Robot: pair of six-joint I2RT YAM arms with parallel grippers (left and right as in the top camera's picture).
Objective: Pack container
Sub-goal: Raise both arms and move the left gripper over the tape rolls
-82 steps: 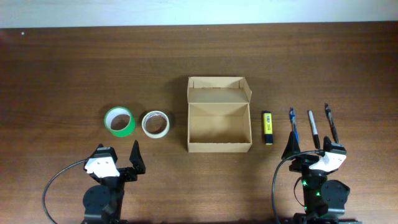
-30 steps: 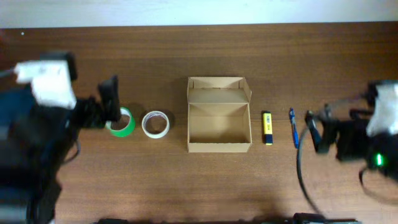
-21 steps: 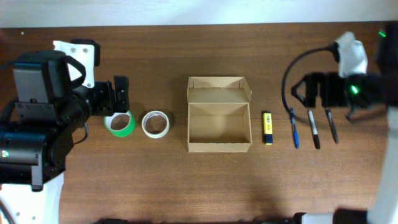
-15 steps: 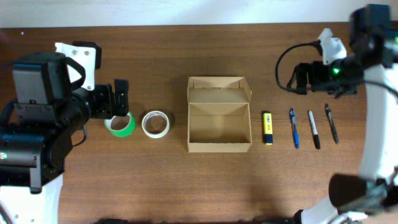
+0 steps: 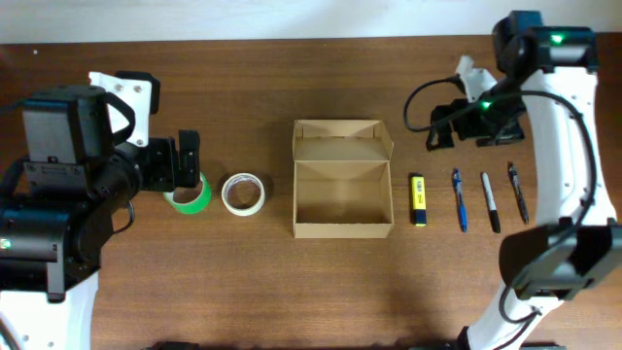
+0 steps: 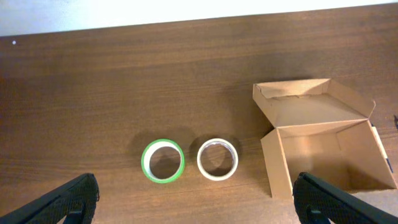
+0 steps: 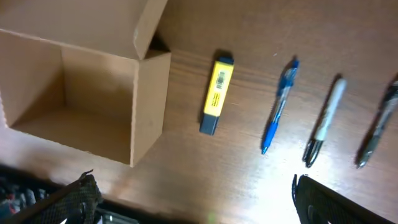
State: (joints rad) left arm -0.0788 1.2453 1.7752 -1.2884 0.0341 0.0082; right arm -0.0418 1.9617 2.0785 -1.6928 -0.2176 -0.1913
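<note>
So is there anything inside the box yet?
Empty: the container stands open, and only its bare cardboard floor shows inside.

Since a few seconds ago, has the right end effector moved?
Yes. Overhead, the right end effector went from the near side of the pens to their far side.

Left pincer [image 5: 175,163] hides part of green tape [image 5: 192,201].

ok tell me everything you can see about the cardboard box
The container is a small tan cardboard box, plain and unmarked, rectangular, standing upright on the table. Its hinged flap lid is folded back open on the far side, and the inside is empty. Only the table touches it; the white tape roll and yellow marker lie apart on either side.
</note>
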